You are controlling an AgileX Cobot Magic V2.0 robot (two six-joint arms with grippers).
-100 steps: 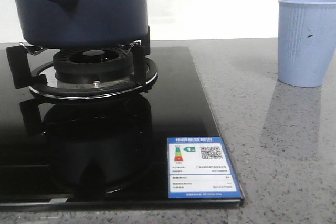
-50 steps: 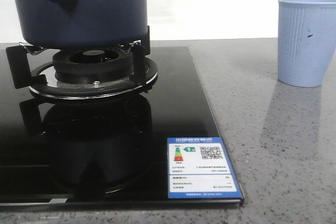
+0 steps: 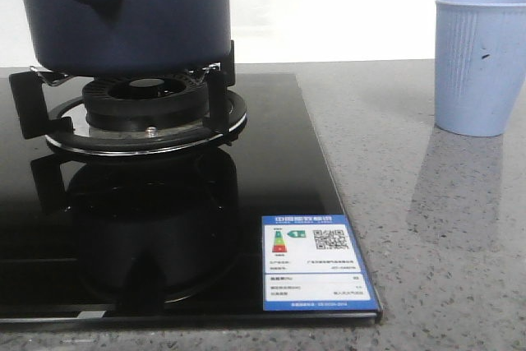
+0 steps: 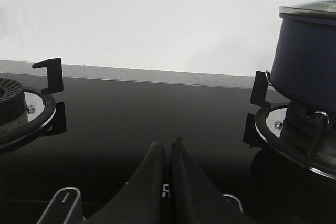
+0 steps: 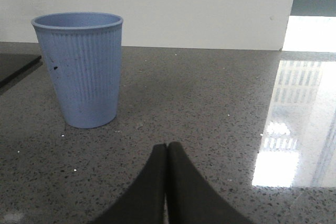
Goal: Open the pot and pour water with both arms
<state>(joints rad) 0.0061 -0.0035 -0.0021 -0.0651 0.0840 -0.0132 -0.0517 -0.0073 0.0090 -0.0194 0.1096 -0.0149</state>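
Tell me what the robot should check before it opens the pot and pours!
1. Pot sits steady on the burner grate: ok.
2. Lid on the pot: ok, its edge shows in the left wrist view.
3. Cup upright on the counter, away from the stove: ok.
4. Left end effector ready to grab: not ok, fingers closed together, holding nothing.
5. Right end effector ready: not ok, also closed and empty.
6. Water inside the pot: cannot tell.
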